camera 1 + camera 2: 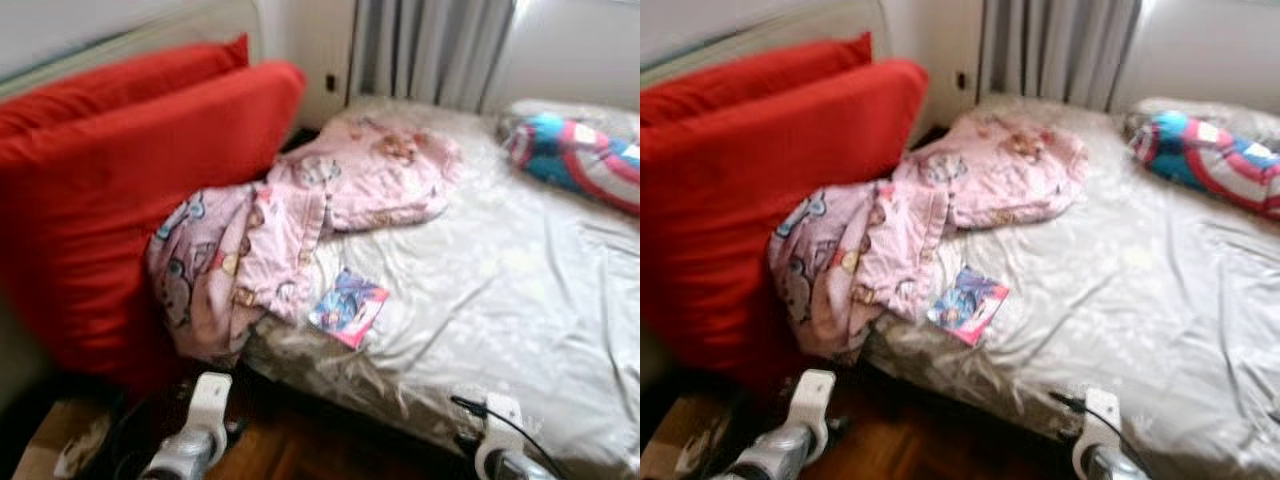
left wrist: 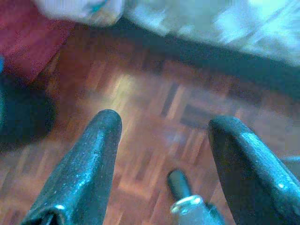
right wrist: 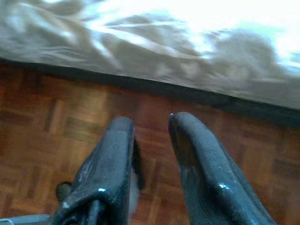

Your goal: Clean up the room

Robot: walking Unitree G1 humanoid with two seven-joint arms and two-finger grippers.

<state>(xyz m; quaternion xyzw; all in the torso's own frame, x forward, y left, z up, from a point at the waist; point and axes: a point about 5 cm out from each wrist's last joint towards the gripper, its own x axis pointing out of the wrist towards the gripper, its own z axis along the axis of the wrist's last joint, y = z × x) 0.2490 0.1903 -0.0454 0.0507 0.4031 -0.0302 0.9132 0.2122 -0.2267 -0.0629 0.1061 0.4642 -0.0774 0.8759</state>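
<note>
Left eye view: pink blanket [image 1: 290, 230] crumpled on bed [image 1: 500, 290], small booklet [image 1: 348, 306] just beside it, red cushions [image 1: 130, 190] against bed's side. Left gripper [image 2: 161, 154] spread over wood floor [image 2: 140, 103]; right gripper [image 3: 151, 154] narrowly parted, empty.

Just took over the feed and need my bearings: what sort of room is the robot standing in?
Most likely a bedroom. A bed with a shiny pale cover takes up most of the view, a crumpled pink blanket and a small colourful booklet lie on it, and grey curtains hang behind.
</note>
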